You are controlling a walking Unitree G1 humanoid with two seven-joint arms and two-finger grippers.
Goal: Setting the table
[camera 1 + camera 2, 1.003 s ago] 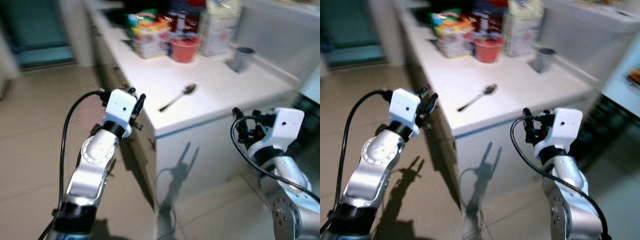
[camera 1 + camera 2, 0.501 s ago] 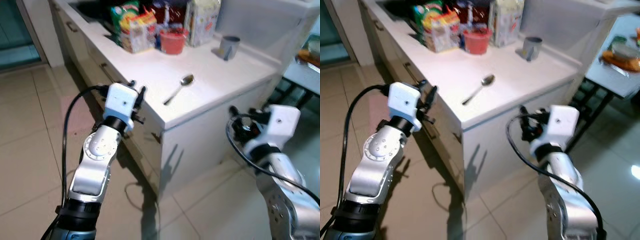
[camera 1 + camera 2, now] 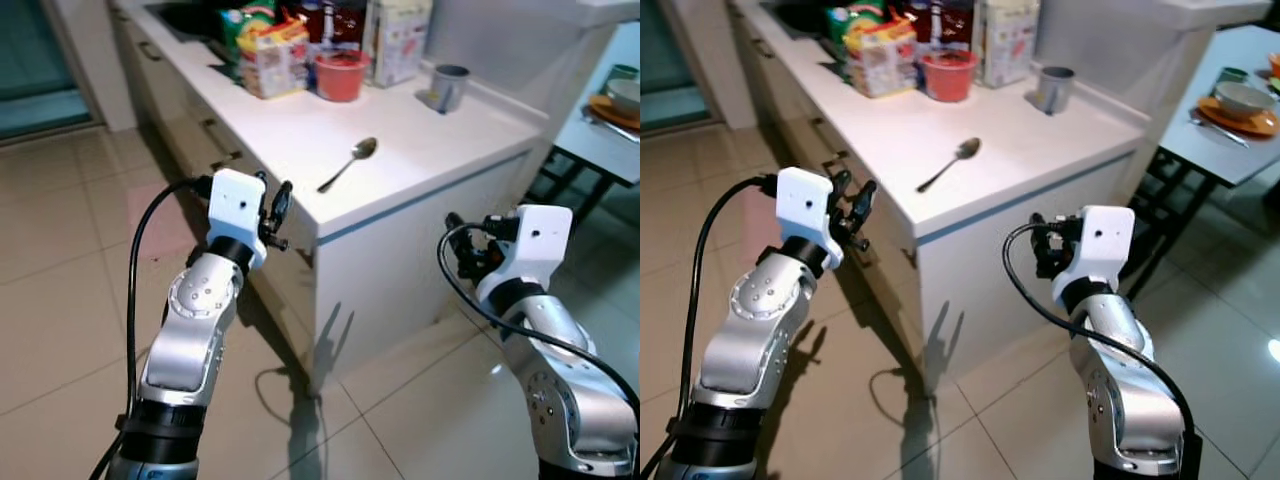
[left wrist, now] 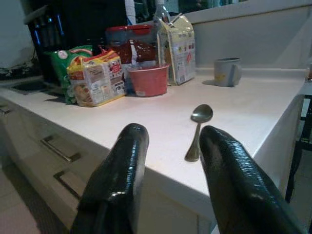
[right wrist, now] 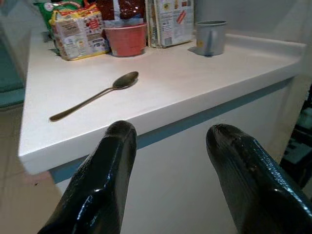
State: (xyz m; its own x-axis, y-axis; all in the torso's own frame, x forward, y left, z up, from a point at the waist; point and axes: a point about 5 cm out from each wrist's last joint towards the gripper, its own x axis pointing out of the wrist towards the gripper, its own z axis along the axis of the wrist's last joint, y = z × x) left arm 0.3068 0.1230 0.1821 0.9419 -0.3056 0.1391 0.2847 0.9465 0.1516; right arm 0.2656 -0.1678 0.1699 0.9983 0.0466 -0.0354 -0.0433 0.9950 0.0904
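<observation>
Zero items carried: nothing picked up, task judged at its very start.
Left gripper (image 3: 277, 210): empty, fingers (image 4: 117, 180) parted to a moderate gap, raised just off the counter's left edge, aimed across the top.
Snack packets (image 3: 262, 50): far end of the counter, about 11 o'clock from the spoon, untouched.
Red bowl (image 3: 340, 74): 12 o'clock from the spoon, well apart from it, beside the carton (image 3: 398, 38).
Spoon (image 3: 348, 165): flat on the white counter (image 3: 420, 135), bowl end toward 1 o'clock, handle toward 7 o'clock, near the front corner; likely first pick, lined up between the left fingers in the left wrist view.
Grey mug (image 3: 448, 87): upright, about 2 o'clock from the spoon, near the back wall.
Right gripper (image 3: 1045, 243): empty, fingers (image 5: 97, 185) spread wide, held just above counter level near the front edge, short of the spoon.
Dining table (image 3: 1230, 125): about 3 o'clock, well apart from the counter, already bears an orange plate (image 3: 1244, 115) with a bowl and some cutlery beside it.
Left to do: reach, grasp spoon, carry to table, place; likely mug and more after.
</observation>
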